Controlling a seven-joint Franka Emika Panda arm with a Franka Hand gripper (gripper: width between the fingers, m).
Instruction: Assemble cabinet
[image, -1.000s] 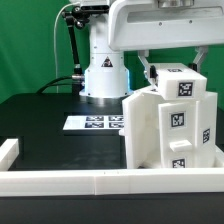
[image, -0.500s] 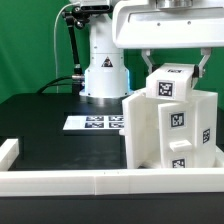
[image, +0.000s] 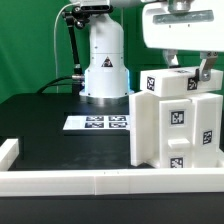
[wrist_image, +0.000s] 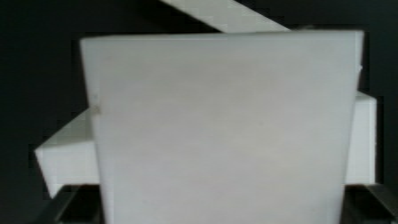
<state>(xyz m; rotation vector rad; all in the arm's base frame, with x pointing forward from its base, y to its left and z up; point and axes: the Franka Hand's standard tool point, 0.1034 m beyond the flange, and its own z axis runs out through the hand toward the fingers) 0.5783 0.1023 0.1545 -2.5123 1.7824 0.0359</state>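
The white cabinet body, with black-and-white tags on its faces, stands at the exterior view's right behind the front rail. A smaller tagged white block sits on its top. My gripper comes down from above, a finger on each side of this block, and is shut on it. In the wrist view the block's plain white face fills most of the picture. My dark fingers show only at its two lower corners. Parts of the cabinet body stick out behind it.
The marker board lies on the black table before the robot's white base. A long low white frame rail runs along the front, with a short side rail at the exterior view's left.
My gripper has moved to the exterior view's right with the block. The block was already level on the cabinet's top and has now turned to show its long side.
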